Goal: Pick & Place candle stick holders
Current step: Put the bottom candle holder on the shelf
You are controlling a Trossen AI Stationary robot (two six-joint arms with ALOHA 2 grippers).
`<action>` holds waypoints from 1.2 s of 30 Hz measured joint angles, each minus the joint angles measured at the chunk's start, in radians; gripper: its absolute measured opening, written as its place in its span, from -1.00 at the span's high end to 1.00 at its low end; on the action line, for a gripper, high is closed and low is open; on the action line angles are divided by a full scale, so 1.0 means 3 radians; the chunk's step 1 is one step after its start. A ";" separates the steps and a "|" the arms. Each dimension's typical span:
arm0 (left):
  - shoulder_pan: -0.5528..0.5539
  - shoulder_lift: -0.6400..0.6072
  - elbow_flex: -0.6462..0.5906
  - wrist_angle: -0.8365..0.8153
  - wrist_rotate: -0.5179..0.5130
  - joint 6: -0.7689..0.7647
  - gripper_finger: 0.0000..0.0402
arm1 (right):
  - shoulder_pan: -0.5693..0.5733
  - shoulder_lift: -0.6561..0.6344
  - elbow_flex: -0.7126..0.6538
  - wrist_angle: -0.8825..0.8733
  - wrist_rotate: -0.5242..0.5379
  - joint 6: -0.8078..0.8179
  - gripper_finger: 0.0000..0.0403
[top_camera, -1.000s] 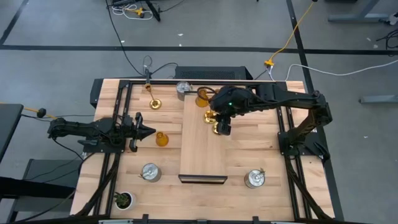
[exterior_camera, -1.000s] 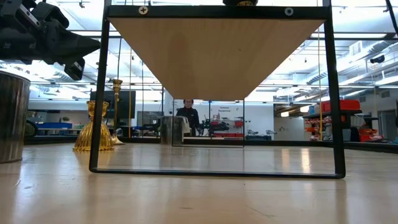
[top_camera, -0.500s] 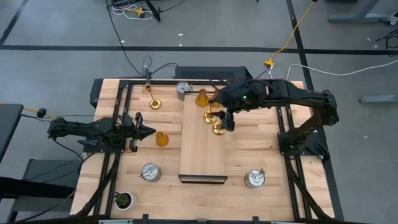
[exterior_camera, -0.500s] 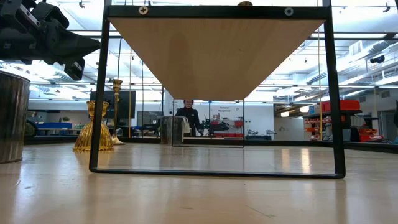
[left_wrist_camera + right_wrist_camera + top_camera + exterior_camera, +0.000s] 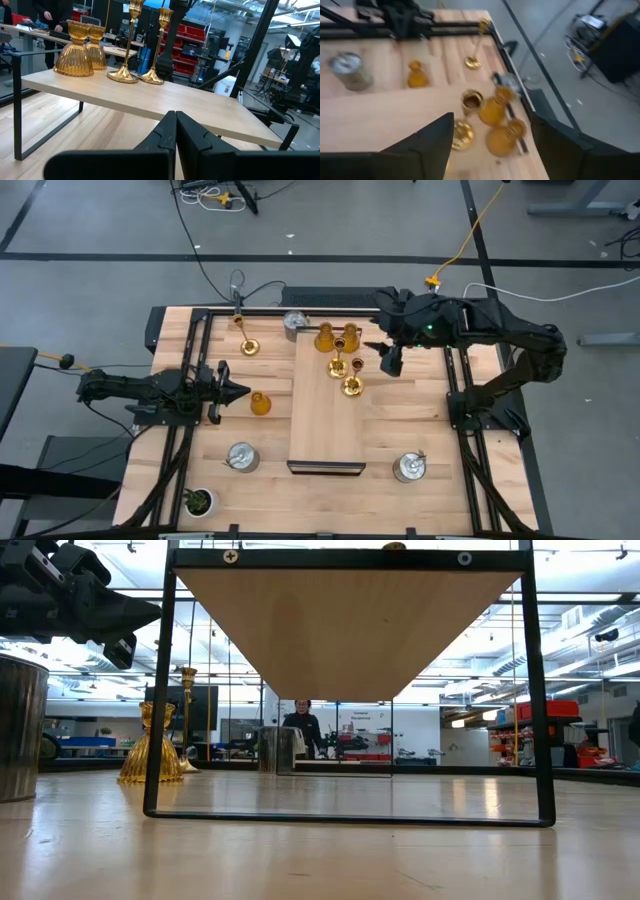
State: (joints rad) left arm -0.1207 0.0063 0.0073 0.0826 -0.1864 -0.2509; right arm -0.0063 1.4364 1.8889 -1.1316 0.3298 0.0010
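A raised wooden shelf (image 5: pixel 325 415) stands mid-table. On its far end stand two amber holders (image 5: pixel 324 337) (image 5: pixel 349 336) and two gold holders (image 5: pixel 338 367) (image 5: pixel 351 387), each on its base. On the table itself stand a gold holder (image 5: pixel 248 345), an amber holder (image 5: pixel 260 403) and silver holders (image 5: pixel 295 322) (image 5: pixel 241 457) (image 5: pixel 408 467). My right gripper (image 5: pixel 390 360) hangs open above the shelf's far right edge, right of the gold holders, holding nothing. My left gripper (image 5: pixel 235 390) is shut and level at the table's left, just left of the amber holder.
A small potted plant (image 5: pixel 198 501) sits at the near left corner. The shelf's black frame legs (image 5: pixel 155 690) stand on the table. Black rails run along both sides of the table. A person (image 5: pixel 302 725) shows in the room beyond.
My right gripper has risen and drawn back toward the table's right and far edges, away from the nearer gold holder, which stays standing on the shelf.
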 joint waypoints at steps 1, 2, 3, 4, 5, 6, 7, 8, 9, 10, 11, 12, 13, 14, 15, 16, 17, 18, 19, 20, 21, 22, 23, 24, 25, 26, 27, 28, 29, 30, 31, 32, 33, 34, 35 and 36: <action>-0.0001 0.0000 -0.0001 0.0000 0.0000 0.0000 0.95 | -0.0002 -0.0005 0.0000 -0.0058 0.0047 0.0022 -0.29; 0.0000 0.0000 -0.0001 0.0000 0.0000 -0.0001 0.95 | -0.0009 -0.0007 0.0000 -0.0118 0.0073 0.0056 -0.26; 0.0000 0.0000 0.0000 0.0000 0.0000 -0.0001 0.95 | -0.0018 -0.0007 0.0000 -0.0179 0.0093 0.0089 -0.23; -0.0001 0.0000 -0.0001 0.0000 0.0000 0.0000 0.95 | -0.0025 -0.0007 0.0000 -0.0237 0.0096 0.0130 -0.20; -0.0001 0.0000 -0.0001 0.0000 0.0000 -0.0001 0.95 | -0.0035 -0.0008 -0.0008 -0.0280 0.0097 0.0163 -0.16; -0.0001 0.0000 0.0000 0.0000 0.0000 -0.0001 0.95 | -0.0042 -0.0014 -0.0046 -0.0293 0.0097 0.0203 -0.13; 0.0000 0.0000 0.0001 0.0000 0.0000 0.0000 0.95 | -0.0043 -0.0023 -0.0102 -0.0299 0.0098 0.0242 -0.09; 0.0000 0.0000 0.0001 0.0000 0.0000 0.0000 0.95 | -0.0043 -0.0044 -0.0182 -0.0298 0.0096 0.0276 -0.05; -0.0001 0.0000 -0.0001 0.0000 0.0000 -0.0001 0.95 | -0.0043 -0.0066 -0.0274 -0.0292 0.0093 0.0311 -0.01; 0.0000 0.0000 0.0000 0.0000 0.0000 -0.0001 0.95 | -0.0043 -0.0099 -0.0370 -0.0274 0.0081 0.0336 0.03; -0.0001 0.0000 0.0001 0.0000 0.0000 -0.0001 0.95 | -0.0043 -0.0141 -0.0471 -0.0250 0.0069 0.0362 0.07; 0.0000 0.0000 0.0000 0.0000 0.0000 0.0000 0.95 | -0.0043 -0.0185 -0.0570 -0.0246 0.0069 0.0389 0.12; -0.0001 0.0000 -0.0001 0.0000 0.0000 0.0000 0.95 | -0.0043 -0.0229 -0.0671 -0.0235 0.0069 0.0410 0.16; 0.0000 0.0000 -0.0001 0.0000 0.0000 0.0000 0.95 | -0.0043 -0.0267 -0.0775 -0.0217 0.0065 0.0423 0.20; -0.0001 0.0000 -0.0001 0.0000 0.0000 -0.0001 0.95 | -0.0043 -0.0302 -0.0877 -0.0203 0.0060 0.0442 0.24; -0.0001 0.0000 0.0000 0.0000 0.0000 0.0000 0.95 | -0.0043 -0.0336 -0.0976 -0.0181 0.0060 0.0451 0.29; 0.0000 0.0000 -0.0001 0.0000 0.0000 0.0000 0.95 | -0.0043 -0.0372 -0.1070 -0.0152 0.0057 0.0464 0.33; 0.0000 0.0000 0.0000 0.0000 0.0000 0.0000 0.95 | -0.0043 -0.0409 -0.1155 -0.0113 0.0054 0.0464 0.37; 0.0000 0.0000 0.0000 0.0000 0.0000 -0.0001 0.95 | -0.0043 -0.0448 -0.1239 -0.0085 0.0035 0.0462 0.41; 0.0000 0.0000 0.0000 0.0000 0.0000 0.0000 0.95 | -0.0043 -0.0480 -0.1320 -0.0065 0.0000 0.0458 0.45; -0.0001 0.0000 -0.0001 0.0000 0.0000 0.0000 0.95 | -0.0043 -0.0503 -0.1390 -0.0034 -0.0041 0.0445 0.49; -0.0001 0.0000 -0.0001 0.0000 0.0000 0.0000 0.95 | -0.0043 -0.0525 -0.1470 0.0009 -0.0093 0.0436 0.53; 0.0000 0.0000 0.0000 0.0000 0.0000 -0.0001 0.95 | -0.0043 -0.0539 -0.1537 0.0044 -0.0142 0.0421 0.57; -0.0001 0.0000 -0.0001 0.0000 0.0000 -0.0001 0.95 | -0.0043 -0.0555 -0.1599 0.0078 -0.0184 0.0410 0.61; 0.0000 0.0000 0.0000 0.0000 0.0000 0.0000 0.95 | -0.0043 -0.0578 -0.1667 0.0128 -0.0222 0.0408 0.65; -0.0001 0.0000 -0.0001 0.0000 0.0000 -0.0001 0.95 | -0.0043 -0.0601 -0.1733 0.0182 -0.0261 0.0408 0.69; -0.0001 0.0000 0.0001 0.0000 0.0000 0.0000 0.95 | -0.0043 -0.0620 -0.1796 0.0228 -0.0302 0.0408 0.72; 0.0000 0.0000 -0.0001 0.0000 0.0000 -0.0001 0.95 | -0.0043 -0.0638 -0.1860 0.0280 -0.0340 0.0408 0.76; 0.0000 0.0000 0.0000 0.0000 0.0000 0.0000 0.95 | -0.0043 -0.0654 -0.1927 0.0339 -0.0366 0.0408 0.80; -0.0001 0.0000 0.0001 -0.0001 0.0000 -0.0001 0.95 | -0.0043 -0.0672 -0.1991 0.0395 -0.0404 0.0408 0.84; 0.0000 0.0000 -0.0001 0.0000 0.0000 0.0000 0.95 | -0.0043 -0.0694 -0.2051 0.0444 -0.0421 0.0408 0.87; -0.0001 0.0000 0.0001 0.0000 0.0000 -0.0001 0.95 | -0.0043 -0.0719 -0.2111 0.0510 -0.0448 0.0408 0.91; 0.0000 0.0000 0.0001 0.0000 0.0000 -0.0001 0.95 | -0.0043 -0.0744 -0.2168 0.0578 -0.0478 0.0409 0.94; 0.0000 0.0000 0.0000 0.0000 0.0000 0.0000 0.95 | -0.0043 -0.0765 -0.2226 0.0628 -0.0492 0.0408 0.97; 0.0000 0.0000 -0.0001 0.0000 0.0000 0.0000 0.95 | -0.0043 -0.0782 -0.2282 0.0674 -0.0510 0.0407 0.98; 0.0000 0.0000 0.0000 0.0000 0.0000 0.0000 0.95 | -0.0043 -0.0799 -0.2336 0.0736 -0.0547 0.0407 0.98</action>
State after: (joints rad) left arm -0.1207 0.0063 0.0072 0.0825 -0.1864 -0.2510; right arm -0.0193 1.1968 1.1881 -0.9108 0.1657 0.1230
